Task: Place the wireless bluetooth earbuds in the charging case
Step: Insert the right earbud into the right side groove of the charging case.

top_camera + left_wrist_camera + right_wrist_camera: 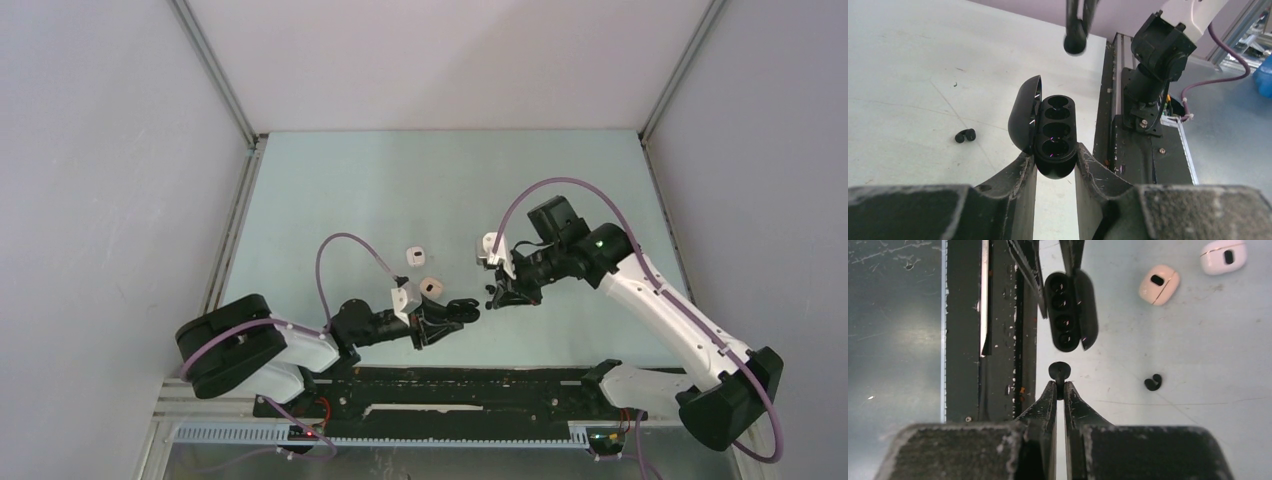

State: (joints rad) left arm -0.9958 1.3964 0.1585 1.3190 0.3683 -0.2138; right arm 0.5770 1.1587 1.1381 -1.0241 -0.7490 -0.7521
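Evidently my left gripper [1055,161] was closed narrow on the lower end of the black charging case [1055,125], one finger on each side of its body. I judged the grip was placed there to leave the wells bare and facing outward beyond my fingertips. The lid [1024,117] stood swung open to one side, clear of them. My right gripper [1058,388] was pinched almost fully together on the stem of a black earbud [1059,371], whose rounded head stuck out past the tips. Holding it by the stem seemed meant to let the head go into a well first. The case hung just ahead of those fingertips with a clear gap between, so nothing was seated yet.

A second earbud [1153,382] lay on the table [1208,345], off to the side of my right fingers. Two white cases [1159,284] sat farther out beyond it.

My left arm lay low and stretched toward the middle, wrist level, offering the case. My right arm was bent in from the far side, its wrist tipped down and its fingers aimed at the left ones, nearly tip to tip.
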